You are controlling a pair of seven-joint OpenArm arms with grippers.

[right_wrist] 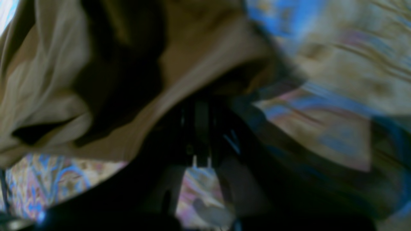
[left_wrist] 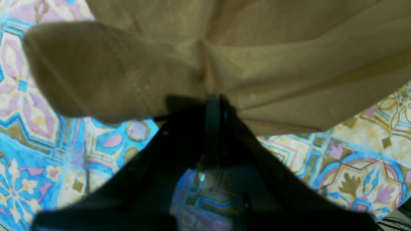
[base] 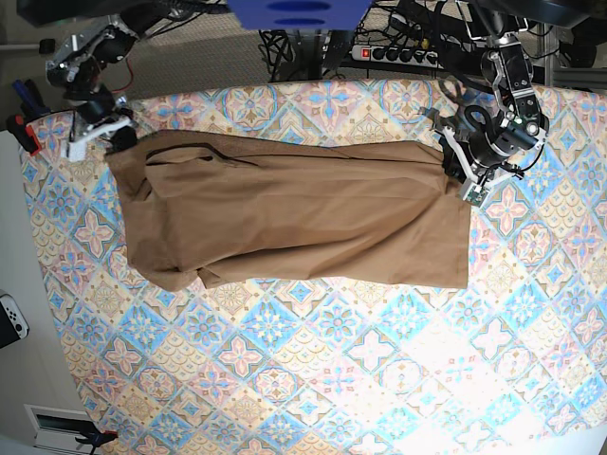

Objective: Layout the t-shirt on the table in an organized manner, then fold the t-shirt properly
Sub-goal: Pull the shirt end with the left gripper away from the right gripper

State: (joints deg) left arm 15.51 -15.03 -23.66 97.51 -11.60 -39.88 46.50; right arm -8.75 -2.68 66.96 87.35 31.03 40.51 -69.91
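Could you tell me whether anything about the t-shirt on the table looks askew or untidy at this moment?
Yes. The t-shirt is stretched between the left hand and right hand, both shut on its far edge, but it is not flat: its near edge runs uneven and a flap bunches under near the right hand's side on the table.

Tabletop [base: 313,379] has that pastel blue, pink and cream diamond tile cloth. The tan-brown t-shirt [base: 294,213] lies stretched across its far half.
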